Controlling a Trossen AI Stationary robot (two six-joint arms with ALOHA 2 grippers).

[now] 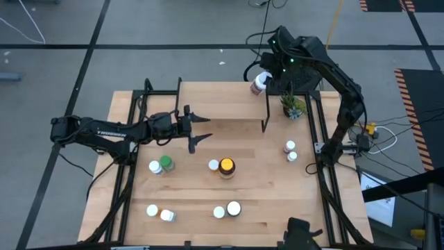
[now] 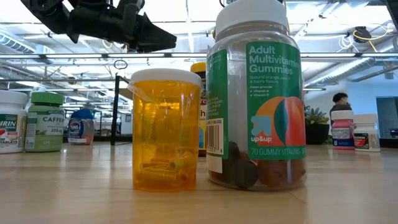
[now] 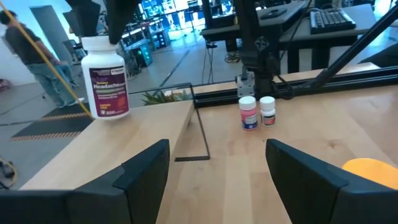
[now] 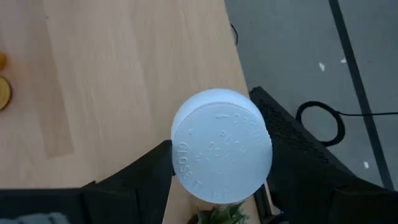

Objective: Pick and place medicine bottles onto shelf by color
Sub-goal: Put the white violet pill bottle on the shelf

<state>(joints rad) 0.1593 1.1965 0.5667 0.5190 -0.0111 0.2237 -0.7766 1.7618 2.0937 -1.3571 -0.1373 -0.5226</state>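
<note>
White bottle (image 4: 221, 147) sits in right gripper (image 1: 262, 82); left gripper (image 1: 201, 130) gapes empty.

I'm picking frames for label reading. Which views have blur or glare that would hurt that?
Low view: the gummies bottle label is sharp, the bottles far left and right soft, ceiling lights bright behind. Right wrist view: the white cap fills the frame, embossing legible. Left wrist view: the white bottle label is slightly soft.

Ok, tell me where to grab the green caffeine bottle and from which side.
Take the green caffeine bottle around its cap, from above: it stands upright, and the white bottle sits close beside it, so the fingers should probably close across its free sides. The open left end effector is nearest.
</note>
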